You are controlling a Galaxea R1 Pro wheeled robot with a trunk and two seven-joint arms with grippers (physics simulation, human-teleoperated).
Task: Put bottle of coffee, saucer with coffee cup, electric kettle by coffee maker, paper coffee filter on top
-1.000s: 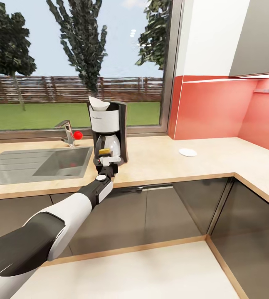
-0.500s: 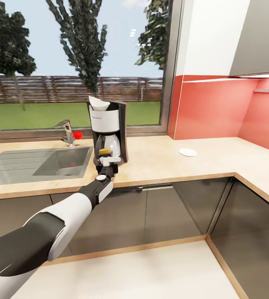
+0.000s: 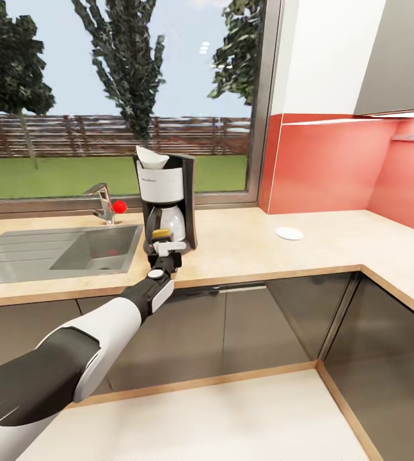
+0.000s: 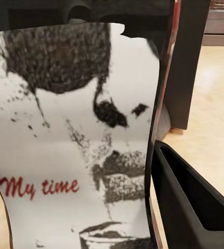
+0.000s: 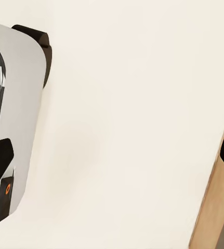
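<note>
A black and white coffee maker (image 3: 168, 192) stands on the wooden countertop (image 3: 245, 253) by the window, with a white paper coffee filter (image 3: 150, 158) in its top. My left gripper (image 3: 163, 250) is stretched out right in front of it. In the left wrist view the fingers (image 4: 195, 202) flank a white container printed "My time", which looks like the bottle of coffee (image 4: 75, 145), its yellow top (image 3: 160, 233) against the carafe. A white saucer (image 3: 289, 234) lies to the right on the counter. My right gripper (image 5: 112, 155) is open over a pale surface.
A steel sink (image 3: 15, 256) with a faucet (image 3: 101, 200) and a small red object (image 3: 119, 206) lies left of the coffee maker. Dark cabinet fronts (image 3: 245, 326) run under the counter, which turns a corner at the right. Red backsplash (image 3: 328, 166) behind.
The view has shifted very slightly. The left arm and the things on the counter have not visibly moved.
</note>
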